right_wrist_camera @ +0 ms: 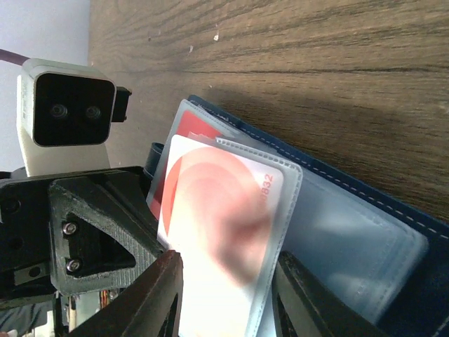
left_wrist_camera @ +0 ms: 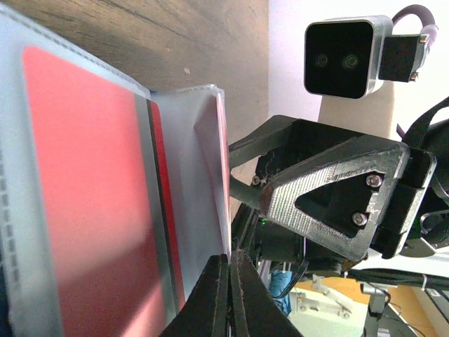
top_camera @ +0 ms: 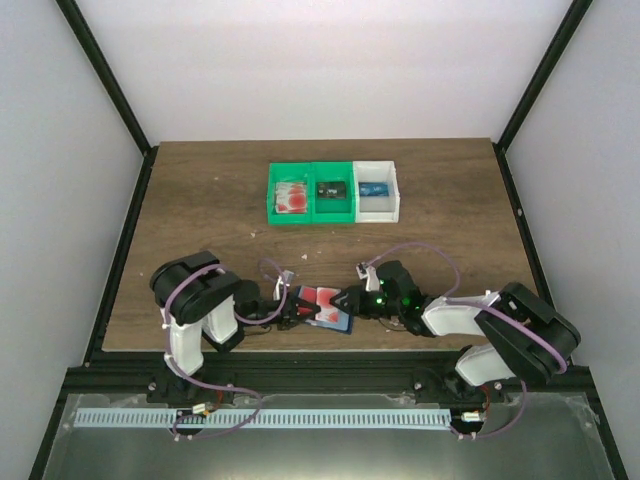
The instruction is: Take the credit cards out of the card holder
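Wood surface (top_camera: 200, 200), near edge: card holder (top_camera: 340, 322) lies open. L fingers (left_wrist_camera: 210, 302) pinched shut on its edge. R fingers (right_wrist_camera: 154, 302) apart, red-white credit card (right_wrist_camera: 217, 232) btwn them, still in clear pocket, grip unclear.

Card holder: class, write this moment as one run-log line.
task: unfinished | left gripper: shut on card holder pocket edge | right gripper: astride red-and-white card, grip unclear | card: in clear sleeve
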